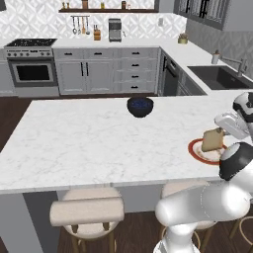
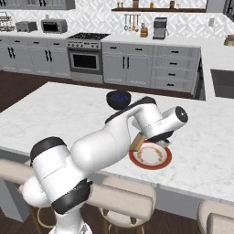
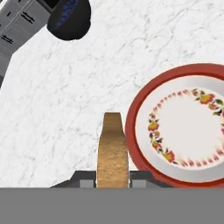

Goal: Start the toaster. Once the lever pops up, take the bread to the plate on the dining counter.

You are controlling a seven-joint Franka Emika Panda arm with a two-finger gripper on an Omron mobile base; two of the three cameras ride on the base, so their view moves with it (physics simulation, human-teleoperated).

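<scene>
My gripper [image 3: 112, 183] is shut on the bread [image 3: 112, 148], a tan slice with a darker crust, held edge-on between the fingertips. In the hand view the slice hangs over the white marble dining counter [image 3: 61, 113], just beside the plate's red rim [image 3: 131, 131]. The plate [image 1: 197, 150] lies near the counter's right end, and the bread [image 1: 212, 140] hovers at its left side with the gripper [image 1: 221, 132] above it. From the right the bread [image 2: 136, 142] shows at the plate's [image 2: 155, 165] left edge, below the arm. A grey toaster [image 2: 26, 26] stands far off on the back worktop.
A dark blue bowl [image 1: 140, 106] sits on the dining counter beyond the plate, also the bowl [image 3: 70, 17] at the hand view's top. Beige stools [image 1: 87, 211] line the near edge. A stove [image 1: 30, 64], grey cabinets and a sink [image 1: 220, 76] lie behind.
</scene>
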